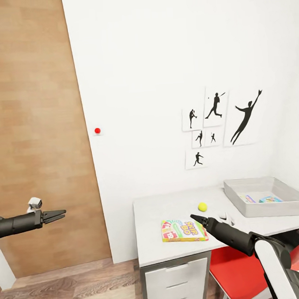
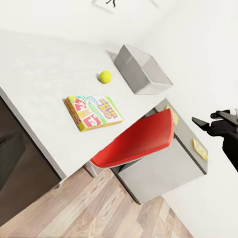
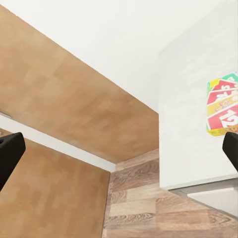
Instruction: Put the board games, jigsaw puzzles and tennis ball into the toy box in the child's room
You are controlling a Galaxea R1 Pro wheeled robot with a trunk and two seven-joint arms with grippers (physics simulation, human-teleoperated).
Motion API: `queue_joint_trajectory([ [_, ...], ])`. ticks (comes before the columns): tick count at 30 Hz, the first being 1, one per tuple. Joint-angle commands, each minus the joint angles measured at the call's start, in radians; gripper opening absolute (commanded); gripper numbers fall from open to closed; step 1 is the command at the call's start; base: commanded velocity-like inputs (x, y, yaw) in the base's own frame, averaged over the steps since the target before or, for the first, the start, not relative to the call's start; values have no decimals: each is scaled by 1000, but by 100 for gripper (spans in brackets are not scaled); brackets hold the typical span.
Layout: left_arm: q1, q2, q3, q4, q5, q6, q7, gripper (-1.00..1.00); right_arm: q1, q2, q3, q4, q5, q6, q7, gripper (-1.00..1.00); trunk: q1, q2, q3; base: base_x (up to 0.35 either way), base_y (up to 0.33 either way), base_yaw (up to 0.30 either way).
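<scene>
A colourful Skip-Bo board game (image 1: pixel 184 230) lies flat near the front of the white desk (image 1: pixel 159 237), and the left wrist view also has the game (image 2: pixel 93 112). Behind it rests the yellow-green tennis ball (image 1: pixel 202 206) (image 2: pixel 105 76). The grey toy box (image 1: pixel 259 210) (image 2: pixel 143 69) stands at the desk's right end with two small colourful boxes (image 1: pixel 261 199) inside. My right gripper (image 1: pixel 194 217) (image 3: pixel 119 148) hovers open in the air, well clear of the game. My left gripper (image 1: pixel 60 214) is open and holds nothing, in front of the wooden door, well left of the desk.
A red chair (image 1: pixel 239 272) (image 2: pixel 136 141) is tucked under the desk beside white drawers (image 1: pixel 175 280). A wooden door (image 1: pixel 33 130) fills the left. Baseball silhouette pictures (image 1: pixel 218 123) hang on the white wall. Wood floor (image 1: pixel 65 292) lies below.
</scene>
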Motion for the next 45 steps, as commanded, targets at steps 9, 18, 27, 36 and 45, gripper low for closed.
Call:
queue_joint_trajectory([
  [9, 0, -2, -1, 0, -1, 11, -4, 100, -2, 4, -3, 1, 80, 9, -53, 100, 0, -1, 0, 0, 86, 0],
  [18, 0, -30, 0, 0, -5, 11, -4, 100, -330, 25, 16, 217, 124, 89, -463, 100, 0, -1, 0, 0, 11, 0],
  [27, 0, -33, 0, 0, -6, 11, -4, 100, -695, 68, 24, 653, 135, 99, -688, 100, 0, -1, 0, 0, 0, 0],
  [36, 0, -32, 0, 0, -6, 11, -4, 100, -898, 94, 28, 965, 141, 65, -771, 100, 0, -1, 0, 0, 0, 0],
  [45, 0, -32, 0, 0, -6, 11, -4, 100, -926, 104, 32, 937, 140, 84, -831, 100, 0, -1, -1, 0, 0, 0],
])
